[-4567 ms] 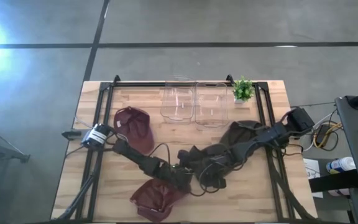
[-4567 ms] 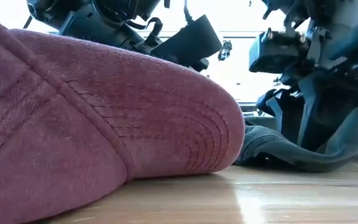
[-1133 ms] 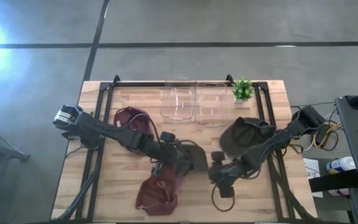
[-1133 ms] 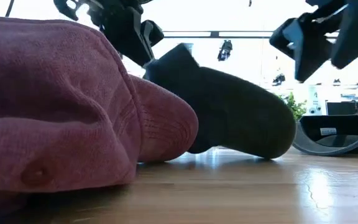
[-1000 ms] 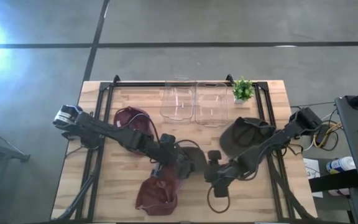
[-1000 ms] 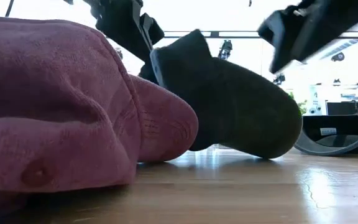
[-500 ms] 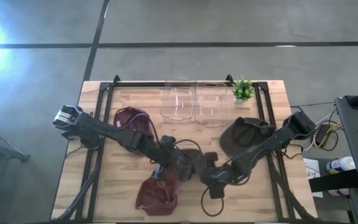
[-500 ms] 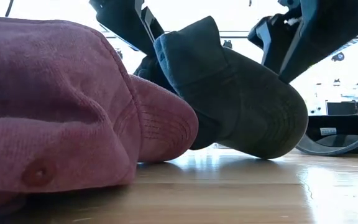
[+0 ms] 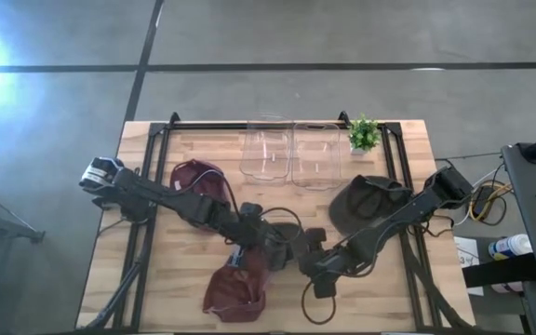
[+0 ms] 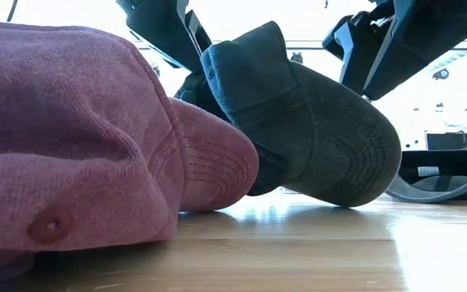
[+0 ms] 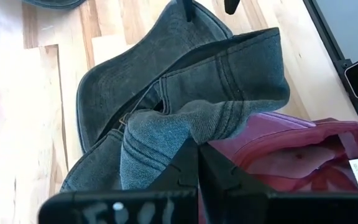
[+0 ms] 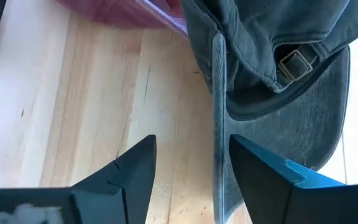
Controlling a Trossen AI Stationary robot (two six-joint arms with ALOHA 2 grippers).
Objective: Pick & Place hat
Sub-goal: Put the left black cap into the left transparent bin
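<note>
A dark grey hat [image 9: 291, 240] hangs at the table's middle from my shut left gripper [image 11: 197, 163]. In the low view it is tilted [image 10: 314, 130], brim low toward the table's right. Whether the brim touches the wood I cannot tell. Its brim's edge [image 12: 218, 124] hangs between the open fingers of my right gripper [image 12: 191, 165], which stands just right of the hat [image 9: 310, 261]. Whether the brim's edge touches a finger does not show. A maroon hat [image 9: 235, 290] lies on the table close beside the grey one, toward the near edge. My left gripper pinches a bunched fold of the grey hat's crown [image 11: 185, 134] between its two fingers, near the back opening. The fingers slant down from the table's left. The hat hangs tilted below them, its brim [image 11: 123, 74] pointing away from the gripper.
A second maroon hat [image 9: 200, 181] lies at the far left and another dark hat [image 9: 366, 198] at the right. Two clear containers [image 9: 291, 154] and a small green plant [image 9: 364, 133] stand along the far edge. Black frame rails [image 9: 147, 214] run down both sides.
My right gripper has risen to the grey hat, and stays open. The grey hat has tipped in my left gripper: its crown end has risen and its brim has swung down toward the right.
</note>
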